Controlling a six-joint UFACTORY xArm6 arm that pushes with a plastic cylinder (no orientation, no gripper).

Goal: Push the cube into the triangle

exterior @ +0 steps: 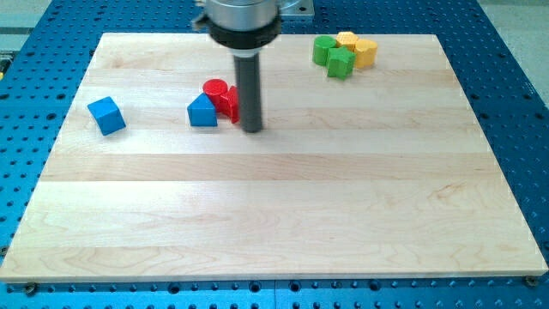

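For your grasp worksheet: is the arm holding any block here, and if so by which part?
Nothing is held. My tip only stands on the board, just right of the red block beside the blue triangle.

Pale wooden board [283,223], blue perforated metal table [523,77] around it, even light

Bright and even throughout, lit softly from above, with the pale wooden counter [283,206] close to washed out yet free of hard glare. Only faint, short shadows at the foot of the dark rod [250,90] and under the blue cube [106,115]. Sharp across the middle, slightly soft at the metal housing [244,17] cropped by the view's top, with straight edges and no visible bending.
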